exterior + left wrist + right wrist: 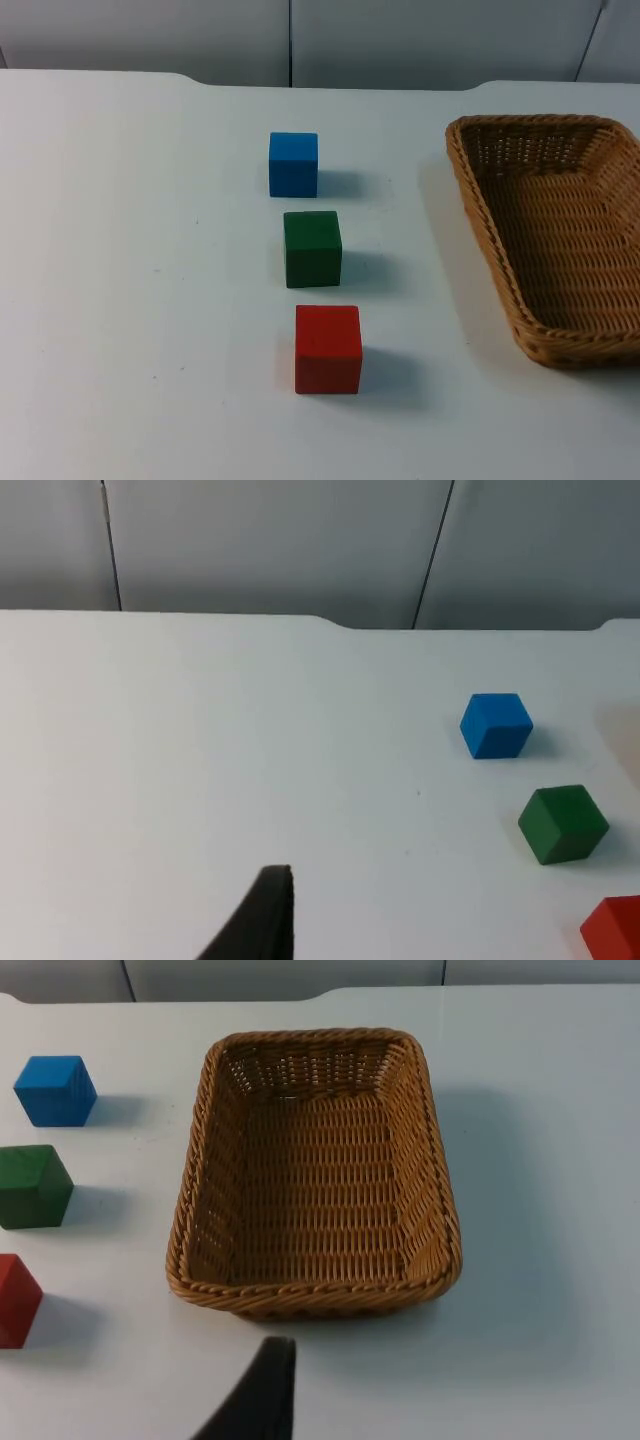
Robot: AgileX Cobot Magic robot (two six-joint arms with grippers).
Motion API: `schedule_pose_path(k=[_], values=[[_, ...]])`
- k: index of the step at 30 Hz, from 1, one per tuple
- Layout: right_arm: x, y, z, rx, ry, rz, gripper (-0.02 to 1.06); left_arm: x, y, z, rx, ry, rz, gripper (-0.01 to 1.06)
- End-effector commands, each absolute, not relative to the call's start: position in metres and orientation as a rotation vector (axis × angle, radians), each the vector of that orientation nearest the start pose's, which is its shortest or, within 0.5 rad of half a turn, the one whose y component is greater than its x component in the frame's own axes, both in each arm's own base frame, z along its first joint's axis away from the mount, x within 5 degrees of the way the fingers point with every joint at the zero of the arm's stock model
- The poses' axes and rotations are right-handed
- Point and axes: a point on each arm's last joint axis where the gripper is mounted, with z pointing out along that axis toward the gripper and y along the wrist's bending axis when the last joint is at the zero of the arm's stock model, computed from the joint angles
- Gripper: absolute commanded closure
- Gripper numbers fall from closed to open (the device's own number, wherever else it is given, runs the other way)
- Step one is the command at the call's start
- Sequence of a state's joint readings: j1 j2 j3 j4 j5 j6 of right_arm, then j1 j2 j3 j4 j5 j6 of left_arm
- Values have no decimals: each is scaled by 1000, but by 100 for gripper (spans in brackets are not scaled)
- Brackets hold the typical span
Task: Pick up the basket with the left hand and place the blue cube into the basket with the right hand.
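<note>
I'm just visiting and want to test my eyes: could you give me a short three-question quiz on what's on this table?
1. True or false: the basket already holds a cube.
2. Which cube stands farthest from the camera in the top view: A red, B green, C blue?
3. Fill in: the green cube stands between the blue cube and the ___ cube.

Key: 1 false, the basket is empty. 2 C. 3 red.
</note>
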State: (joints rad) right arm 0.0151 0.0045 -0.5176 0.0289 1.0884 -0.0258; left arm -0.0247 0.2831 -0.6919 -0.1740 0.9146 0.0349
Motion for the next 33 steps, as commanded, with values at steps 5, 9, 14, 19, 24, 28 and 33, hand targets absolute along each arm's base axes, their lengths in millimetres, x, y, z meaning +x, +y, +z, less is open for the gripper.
schedule_pose_path(k=[5,9,14,19,24,28,33], values=[[-7,2,279,-36,2050,16,0,37,-15,356,78,1922,-200,0],[-7,2,279,-36,2050,16,0,43,-18,360,61,1899,-260,0],[-7,2,279,-36,2050,16,0,58,-18,363,71,1881,-245,0],[-7,2,279,-36,2050,16,0,77,-19,365,56,1875,-272,0],[-7,2,279,-36,2050,16,0,104,-26,361,111,1912,-330,0],[-7,2,279,-36,2050,16,0,131,-33,354,155,1958,-396,0],[-7,2,279,-36,2050,16,0,164,-41,339,182,2016,-497,0]])
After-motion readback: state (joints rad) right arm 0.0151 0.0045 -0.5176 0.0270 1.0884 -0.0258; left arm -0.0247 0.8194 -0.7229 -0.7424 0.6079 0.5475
